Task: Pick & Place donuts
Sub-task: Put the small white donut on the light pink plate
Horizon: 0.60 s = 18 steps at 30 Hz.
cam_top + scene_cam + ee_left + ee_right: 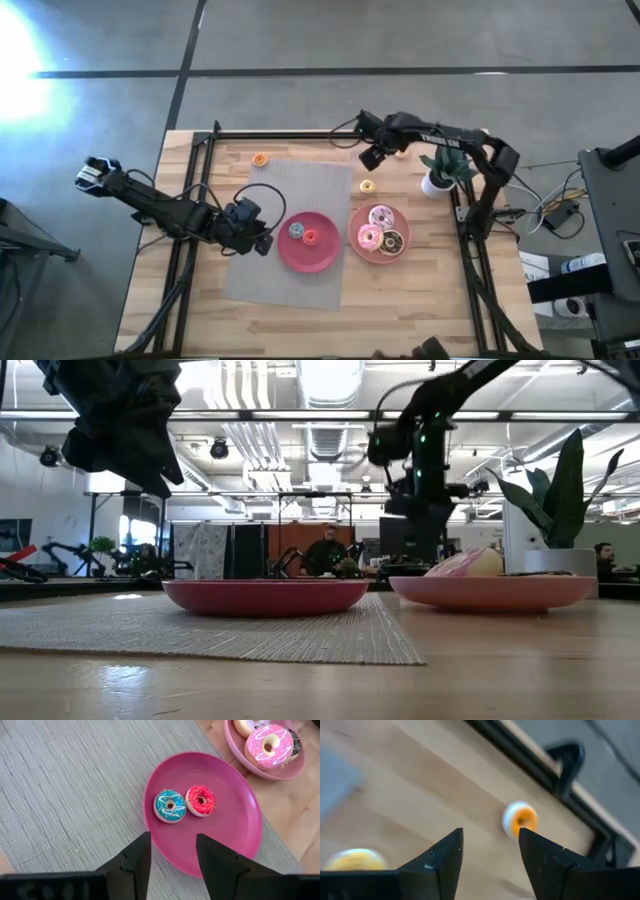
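Observation:
Two tiny donuts, blue and red, lie flat on the left pink plate. The right pink plate carries two pink-frosted donuts and a chocolate one. A tiny yellow donut and a tiny orange one lie on the bare wood. My left gripper is open, hovering above the mat just left of the left plate. My right gripper is open, in the air near the table's far edge, with the orange donut ahead of it and the yellow one nearby.
A grey woven mat lies under the left plate. A white pot with a green plant stands near the right edge, close to the right arm. A black frame rail runs along the far edge. People show in the room beyond.

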Available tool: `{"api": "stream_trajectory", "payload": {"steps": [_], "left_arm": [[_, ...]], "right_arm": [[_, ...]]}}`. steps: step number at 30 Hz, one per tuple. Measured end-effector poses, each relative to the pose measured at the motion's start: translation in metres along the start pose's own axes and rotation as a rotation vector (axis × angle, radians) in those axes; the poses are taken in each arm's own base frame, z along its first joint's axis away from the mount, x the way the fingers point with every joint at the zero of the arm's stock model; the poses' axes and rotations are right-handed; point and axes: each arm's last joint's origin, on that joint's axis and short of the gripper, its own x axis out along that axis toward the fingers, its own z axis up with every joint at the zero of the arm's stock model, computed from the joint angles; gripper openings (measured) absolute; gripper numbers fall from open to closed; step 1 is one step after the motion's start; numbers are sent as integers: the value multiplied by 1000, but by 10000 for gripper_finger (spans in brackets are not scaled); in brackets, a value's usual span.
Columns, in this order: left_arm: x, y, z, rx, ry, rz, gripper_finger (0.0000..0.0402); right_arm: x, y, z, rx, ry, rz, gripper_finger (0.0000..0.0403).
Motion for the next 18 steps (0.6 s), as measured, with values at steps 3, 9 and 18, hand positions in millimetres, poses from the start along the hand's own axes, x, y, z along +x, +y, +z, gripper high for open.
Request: {"api": "stream_trajectory", "payload": {"steps": [3,9,18], "left_arm": [[0,-1,1,-11,-10,-4,130],[0,-1,1,-36,-13,-7,130],[0,-1,1,-50,-15,-7,130]], "right_arm": [[23,-12,8,46,155,-32,172],[61,-26,18,37,338,-21,169],[78,-37,30,12,331,-6,165]]}}
